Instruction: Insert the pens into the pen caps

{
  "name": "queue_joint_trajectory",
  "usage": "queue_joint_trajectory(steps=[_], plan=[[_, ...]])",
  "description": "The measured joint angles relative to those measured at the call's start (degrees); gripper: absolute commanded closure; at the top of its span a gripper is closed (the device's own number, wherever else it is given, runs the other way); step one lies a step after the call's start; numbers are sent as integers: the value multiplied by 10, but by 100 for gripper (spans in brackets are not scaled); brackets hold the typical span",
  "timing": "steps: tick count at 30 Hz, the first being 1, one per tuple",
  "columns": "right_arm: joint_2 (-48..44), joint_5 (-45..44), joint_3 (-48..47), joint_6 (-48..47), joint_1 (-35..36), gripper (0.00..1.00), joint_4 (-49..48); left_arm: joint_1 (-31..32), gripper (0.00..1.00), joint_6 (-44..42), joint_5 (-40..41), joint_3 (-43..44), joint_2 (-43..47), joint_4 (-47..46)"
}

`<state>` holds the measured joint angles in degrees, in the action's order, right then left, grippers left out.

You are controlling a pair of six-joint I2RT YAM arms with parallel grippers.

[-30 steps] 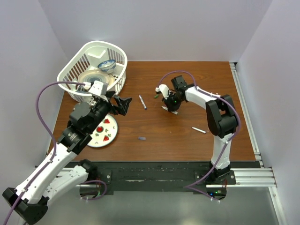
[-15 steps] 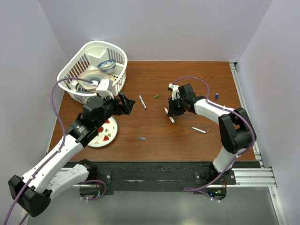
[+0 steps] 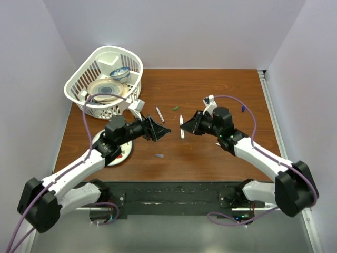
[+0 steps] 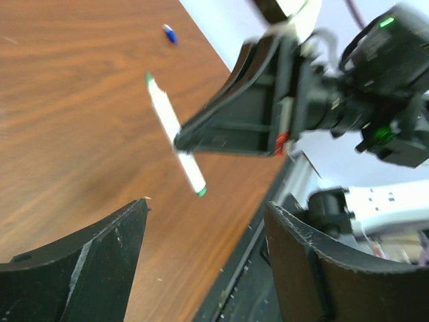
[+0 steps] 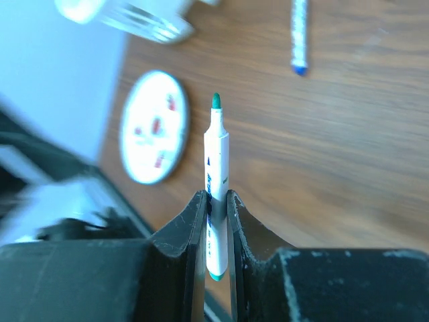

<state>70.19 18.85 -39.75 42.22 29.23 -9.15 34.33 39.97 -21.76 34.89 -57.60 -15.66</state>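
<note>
Pose: left arm [image 3: 79, 168] reaches from near-left toward centre. The left gripper [image 3: 158, 130] has its jaws spread, holds nothing, and faces the right gripper [image 3: 189, 125]. The right arm [image 3: 258, 155] stretches low from near-right, fingers pinching the green-tipped pen [image 3: 181, 128] mid-barrel over the middle of the table [image 3: 210, 89], between both grippers. Pen long axis runs near–far, green nib at the far end. A green cap [image 3: 175, 108] lies just beyond it.

Left tool [image 4: 206, 206] agape, right tool [image 5: 216, 196] tight.
</note>
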Motion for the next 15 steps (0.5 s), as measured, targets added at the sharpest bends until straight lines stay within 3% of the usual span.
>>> queue_joint_trajectory(steps=[6, 15], plan=[[-99, -30, 31, 77, 22, 100, -55, 19, 31, 15, -60, 1, -75, -55], [-133, -45, 47, 128, 57, 100, -85, 38, 36, 60, -124, 1, -97, -157]])
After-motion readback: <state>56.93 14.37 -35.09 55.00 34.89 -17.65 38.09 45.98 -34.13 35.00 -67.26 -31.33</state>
